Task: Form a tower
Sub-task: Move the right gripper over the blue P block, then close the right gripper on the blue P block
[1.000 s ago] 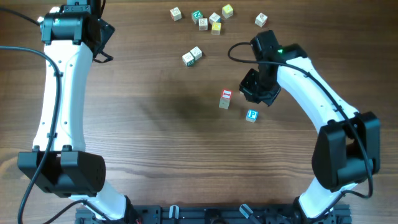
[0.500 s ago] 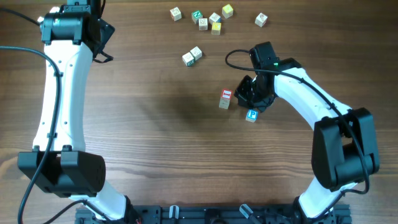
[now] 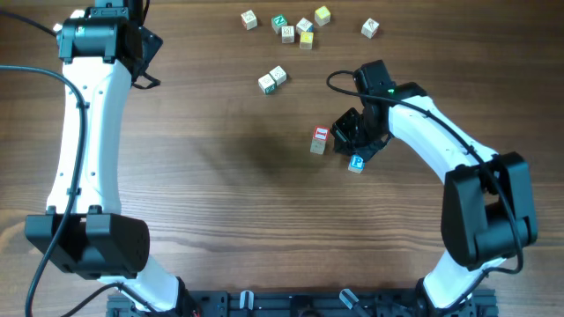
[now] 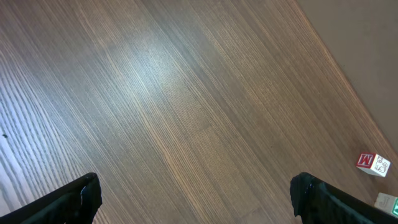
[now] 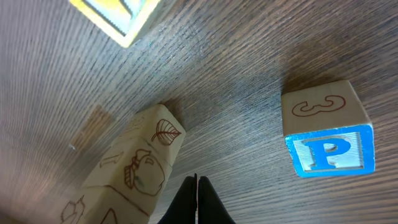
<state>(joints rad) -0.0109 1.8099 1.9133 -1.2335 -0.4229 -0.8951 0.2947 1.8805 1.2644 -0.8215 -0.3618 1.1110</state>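
Surface: brown wood-grain table (image 3: 220, 176), seen from overhead and from both wrist cameras.
Tower: narrow upright stack of pale wooden alphabet cubes (image 3: 319, 140), right of the table's centre, with a red-lettered face on top; the right wrist view shows its pale sides (image 5: 134, 168) with brown line drawings, a leaf among them. The number of cubes cannot be told.
Blue cube: single pale wooden cube with a blue letter P (image 3: 357, 163) lying on the table near the tower, to its lower right and apart from it; in the right wrist view (image 5: 326, 137) its upper face carries a brown outline drawing.
Right gripper: black two-finger gripper (image 3: 351, 141) low over the table, between the tower and the blue P cube; its fingertips (image 5: 196, 186) are pressed together with nothing between them.
Left gripper: black gripper (image 3: 145, 62) at the far left corner, well apart from the tower; its fingers (image 4: 68, 199) are spread wide over bare wood, grasping nothing.
Loose cubes: cluster of small lettered cubes (image 3: 300, 26) along the far edge, one alone (image 3: 370, 29) to its right, and a pair (image 3: 272, 79) nearer the centre.
Left wrist edge: pale cube with a red M (image 4: 373, 163) at the right border.
Right wrist corner: yellow-faced cube (image 5: 115, 15) cut off by the top edge.
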